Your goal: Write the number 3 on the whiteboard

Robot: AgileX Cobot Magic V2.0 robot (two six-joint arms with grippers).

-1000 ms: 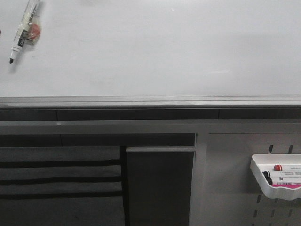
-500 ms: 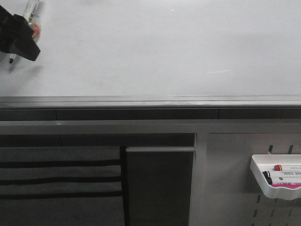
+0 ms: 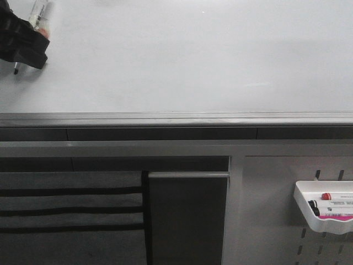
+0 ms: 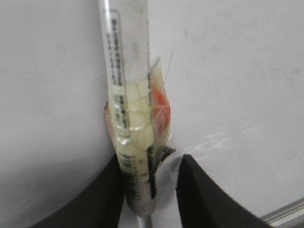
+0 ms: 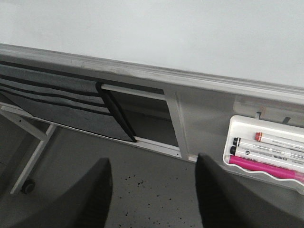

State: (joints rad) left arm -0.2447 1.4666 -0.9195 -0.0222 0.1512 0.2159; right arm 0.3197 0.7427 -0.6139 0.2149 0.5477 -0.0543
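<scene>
The whiteboard (image 3: 193, 61) fills the upper half of the front view, plain white with a grey edge rail; no number 3 shows on it. A clear-barrelled marker (image 3: 38, 12) with a red patch taped to it lies on the board at the far top left, its black tip (image 3: 15, 70) pointing towards me. My left gripper (image 3: 22, 47) sits over the marker's lower part. In the left wrist view the marker (image 4: 126, 71) stands between the open fingers of the left gripper (image 4: 149, 190), against one finger with a gap to the other. My right gripper (image 5: 152, 190) is open and empty above the floor.
A small white tray (image 3: 309, 218) with a red-capped, two black-capped and a pink marker hangs on the pegboard panel at the lower right; it also shows in the right wrist view (image 5: 232, 137). Grey fabric pockets (image 3: 66, 210) hang below the rail on the left.
My left gripper has come in from the left edge and now sits over the marker's lower part. The marker has hardly shifted.
</scene>
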